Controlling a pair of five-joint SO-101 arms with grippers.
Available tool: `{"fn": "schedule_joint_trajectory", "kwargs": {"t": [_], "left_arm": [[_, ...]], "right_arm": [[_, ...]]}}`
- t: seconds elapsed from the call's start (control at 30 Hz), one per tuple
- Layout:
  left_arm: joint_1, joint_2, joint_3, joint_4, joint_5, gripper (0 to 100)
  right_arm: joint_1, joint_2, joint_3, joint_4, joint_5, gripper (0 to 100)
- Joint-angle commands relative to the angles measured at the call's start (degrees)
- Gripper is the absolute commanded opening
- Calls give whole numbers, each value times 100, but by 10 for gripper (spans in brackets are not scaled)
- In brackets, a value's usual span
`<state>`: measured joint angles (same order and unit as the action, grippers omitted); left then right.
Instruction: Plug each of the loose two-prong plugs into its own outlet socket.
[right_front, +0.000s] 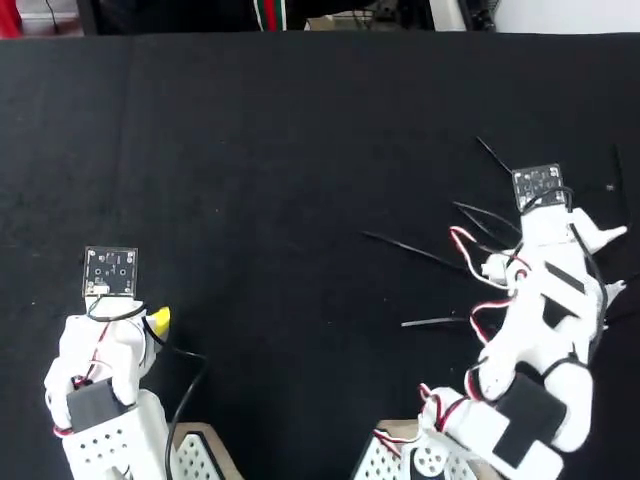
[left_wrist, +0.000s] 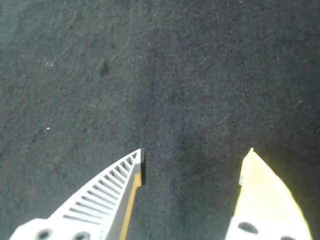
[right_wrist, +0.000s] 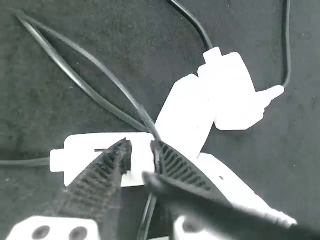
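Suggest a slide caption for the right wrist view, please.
Right gripper over a cluster of white plugs and black cords on the black table.

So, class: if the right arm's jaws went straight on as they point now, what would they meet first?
Most likely the white plug lying just beyond their tips, or the black cord crossing it; depth is unclear.

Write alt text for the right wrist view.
The right gripper hangs close over a cluster of white plug and socket pieces lying together on a black table. Thin black cables run across the table to the cluster, and one passes right by the gripper's tip.
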<state>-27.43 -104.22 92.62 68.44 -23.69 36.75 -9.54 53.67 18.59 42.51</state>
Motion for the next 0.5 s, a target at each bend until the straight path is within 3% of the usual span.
{"fn": "schedule_joint_trajectory", "kwargs": {"t": [0.0, 0.2, 0.33, 0.47], "left_arm": [[-40, -18, -22, 9, -62, 307], [-40, -18, -22, 9, -62, 307], [-40, -18, -22, 9, -62, 307], [-40, -18, -22, 9, -62, 307]], "right_arm": [[149, 347, -303, -62, 26, 42], [26, 312, -330, 325, 9, 283], [-308, -330, -593, 1618, -281, 400], [-721, -1244, -1059, 3068, -853, 447]]}}
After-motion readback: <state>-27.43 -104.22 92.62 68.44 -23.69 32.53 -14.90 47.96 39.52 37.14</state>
